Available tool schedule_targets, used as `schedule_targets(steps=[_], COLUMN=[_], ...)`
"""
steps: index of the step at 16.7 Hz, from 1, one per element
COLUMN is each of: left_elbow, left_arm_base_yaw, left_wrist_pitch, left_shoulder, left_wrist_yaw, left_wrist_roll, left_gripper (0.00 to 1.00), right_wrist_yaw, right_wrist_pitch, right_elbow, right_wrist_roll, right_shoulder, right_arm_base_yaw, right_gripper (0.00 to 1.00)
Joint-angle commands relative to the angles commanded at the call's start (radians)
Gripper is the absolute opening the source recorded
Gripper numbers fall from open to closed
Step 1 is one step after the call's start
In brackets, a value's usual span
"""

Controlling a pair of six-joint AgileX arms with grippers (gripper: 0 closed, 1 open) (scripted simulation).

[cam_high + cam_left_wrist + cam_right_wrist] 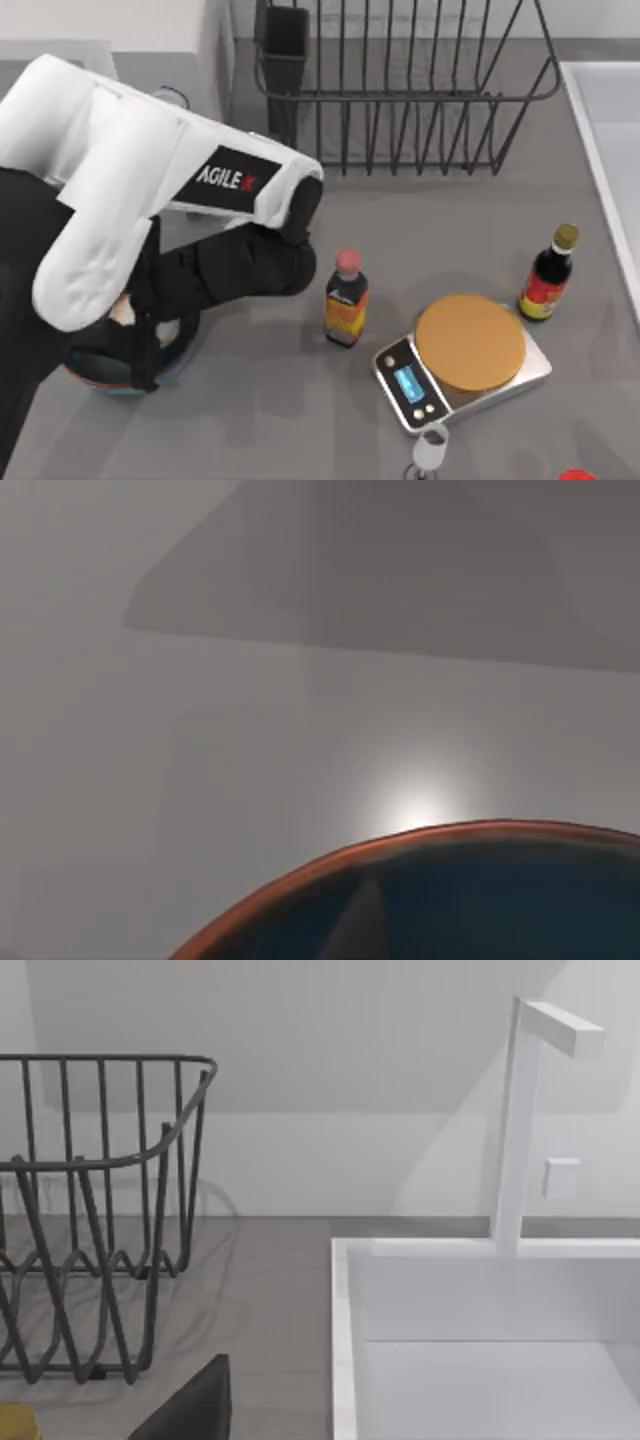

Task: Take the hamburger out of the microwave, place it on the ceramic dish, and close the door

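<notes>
Near edge of the grey table (pixel 300 420): one small white cup (pixel 431 447) and one red object (pixel 577 475), cut off by the frame.

One silver kitchen scale (pixel 400 385) carries one flat tan-orange round disc (pixel 470 342).

Two dark sauce bottles: one with a pink cap (pixel 346 298) just left of the scale, one with a gold cap (pixel 549 273) to its right.

One blue-glazed ceramic dish with a reddish-brown rim (pixel 178 352) sits at the near left, mostly under the left arm. A pale cream patch (pixel 125 312) shows above it; whether that is the hamburger, cannot tell.

Left arm (pixel 120 200), white with black wrist, bends down over the dish; the left wrist view shows the dish rim (pixel 400 842) close below. Left gripper fingers: cannot tell.

Farther back: one black wire rack (pixel 400 90), one white sink (pixel 480 1340) with one white tap (pixel 520 1120), and the large white boxy microwave (pixel 130 30) at far left.
</notes>
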Motion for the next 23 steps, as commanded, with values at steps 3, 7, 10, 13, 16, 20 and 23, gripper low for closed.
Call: schedule_targets(steps=[3,7,10,13,16,20,23], left_elbow=[-0.027,-0.138,-0.275,-0.449,-0.656,-0.96,-1.178], left_arm_base_yaw=[0.019,0.086,0.158,0.239,0.326,0.438,0.511], left_wrist_pitch=[0.026,0.138,0.278,0.459,0.676,0.999,1.233], left_shoulder=[-0.058,-0.275,-0.546,-0.873,-1.219,-1.689,-1.999], left_wrist_yaw=[0.029,0.128,0.23,0.343,0.46,0.6,0.683], left_wrist_roll=[0.06,0.286,0.566,0.933,1.352,1.891,2.223], left_gripper=[1.0,1.0,1.0,1.0,1.0,1.0,1.0], right_wrist_yaw=[0.0,0.0,0.0,0.0,0.0,0.0,0.0], right_wrist_pitch=[0.0,0.0,0.0,0.0,0.0,0.0,0.0], right_elbow=[0.0,0.0,0.0,0.0,0.0,0.0,0.0], right_wrist_roll=[0.0,0.0,0.0,0.0,0.0,0.0,0.0], right_shoulder=[0.0,0.0,0.0,0.0,0.0,0.0,0.0], right_arm_base_yaw=[0.0,0.0,0.0,0.0,0.0,0.0,0.0], right_gripper=[1.0,1.0,1.0,1.0,1.0,1.0,1.0])
